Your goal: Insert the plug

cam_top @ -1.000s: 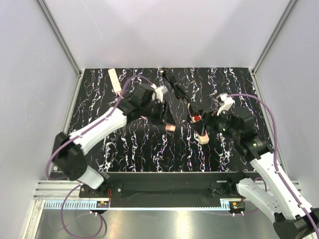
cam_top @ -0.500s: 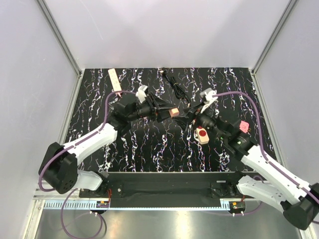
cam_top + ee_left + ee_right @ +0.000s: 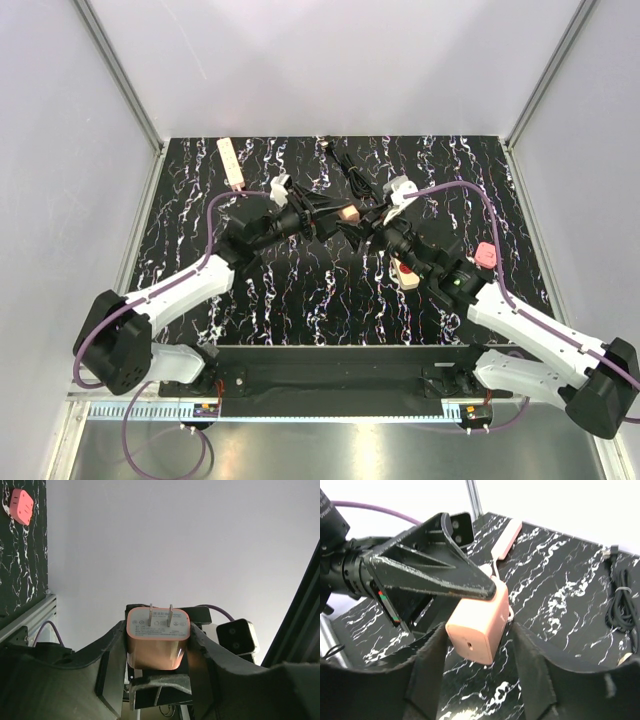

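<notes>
A rose-pink charger plug (image 3: 348, 212) with two metal prongs is pinched in my left gripper (image 3: 340, 215), held in the air above the mat's middle. In the left wrist view the plug (image 3: 157, 642) sits between both fingers, prongs pointing up. My right gripper (image 3: 382, 228) faces it, open. In the right wrist view the plug (image 3: 479, 622) hangs between my right fingers (image 3: 427, 665) with a gap on each side, a finger of my left gripper lying on top. A beige power strip (image 3: 406, 272) with a red switch lies below the right arm, partly hidden.
A pink socket cube (image 3: 485, 255) lies on the mat at the right, and also shows in the left wrist view (image 3: 21, 505). A white power strip (image 3: 232, 160) lies at the back left. A bundled black cable (image 3: 355, 178) lies at the back middle.
My left gripper has lifted the plug off the mat and turned it toward the right arm. My right gripper has swung left and up, so its open fingers now flank the plug.
</notes>
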{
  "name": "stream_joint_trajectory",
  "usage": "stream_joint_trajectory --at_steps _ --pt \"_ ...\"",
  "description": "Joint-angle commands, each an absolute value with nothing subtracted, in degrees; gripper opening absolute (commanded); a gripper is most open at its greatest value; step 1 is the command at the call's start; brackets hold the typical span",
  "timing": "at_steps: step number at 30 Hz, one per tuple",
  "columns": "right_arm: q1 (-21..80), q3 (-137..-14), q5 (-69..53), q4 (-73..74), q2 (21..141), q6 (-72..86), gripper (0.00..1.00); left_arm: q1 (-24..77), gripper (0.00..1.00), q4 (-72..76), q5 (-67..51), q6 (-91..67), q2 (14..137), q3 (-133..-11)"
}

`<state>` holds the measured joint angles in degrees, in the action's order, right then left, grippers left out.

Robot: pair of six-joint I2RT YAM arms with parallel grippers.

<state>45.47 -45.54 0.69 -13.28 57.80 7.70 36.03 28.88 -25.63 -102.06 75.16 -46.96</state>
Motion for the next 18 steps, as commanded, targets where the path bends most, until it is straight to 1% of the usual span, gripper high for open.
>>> stream_joint_trajectory --at_steps 1,2,5,6,7,8,9,10,11,12,14,15,16,18 --pt "46.2 -46.9 3.7 -21.2 57.9 5.8 0.57 36.2 0.0 33.9 -23.7 -103.3 74.2 -47.5" --pt "46.3 -46.8 4.1 -21.7 58.0 5.7 0.56 36.4 0.0 34.2 -23.5 -103.8 74.5 -47.1" --pt "46.3 -47.0 6.1 -22.0 58.9 5.7 0.36 36.7 0.0 36.8 -22.9 -105.3 75.1 -46.1" --pt "46.4 -46.8 6.8 -22.2 59.0 5.8 0.17 36.7 0.0 38.3 -23.2 -105.4 75.5 -46.3" --pt "46.4 -46.3 7.5 -22.8 58.9 5.9 0.07 36.7 0.0 39.0 -23.8 -105.4 76.8 -47.1" --pt "46.4 -45.1 8.9 -23.5 58.7 5.8 0.0 36.7 0.0 40.5 -25.7 -105.4 77.7 -47.5" --pt "46.4 -44.4 9.7 -24.3 58.4 6.1 0.0 36.7 0.2 42.1 -26.7 -105.5 78.7 -47.9" --pt "46.4 -43.9 10.5 -25.1 57.3 6.2 0.0 36.8 0.38 44.2 -27.3 -105.7 79.6 -47.9" --pt "46.4 -43.5 12.2 -24.9 56.9 6.4 0.0 36.8 0.51 48.1 -28.6 -106.4 81.1 -47.7" --pt "46.4 -43.7 13.2 -23.1 56.3 6.6 0.0 36.9 0.75 49.6 -29.0 -106.9 81.6 -47.5" --pt "46.4 -44.9 15.7 -19.4 55.6 6.9 0.0 36.9 0.89 52.2 -29.2 -106.9 81.9 -46.1" --pt "46.5 -46.7 16.4 -14.9 55.6 6.9 0.0 36.7 0.95 52.2 -29.3 -106.6 81.8 -45.9" --pt "46.3 -47.5 17.4 -12.4 56.1 6.9 0.0 36.3 0.99 51.9 -29.5 -105.2 81.7 -45.9" --pt "46.4 -49.6 19.4 -4.8 56.5 7.0 0.0 35.1 0.99 48.5 -31.9 -102.8 81.4 -46.7"
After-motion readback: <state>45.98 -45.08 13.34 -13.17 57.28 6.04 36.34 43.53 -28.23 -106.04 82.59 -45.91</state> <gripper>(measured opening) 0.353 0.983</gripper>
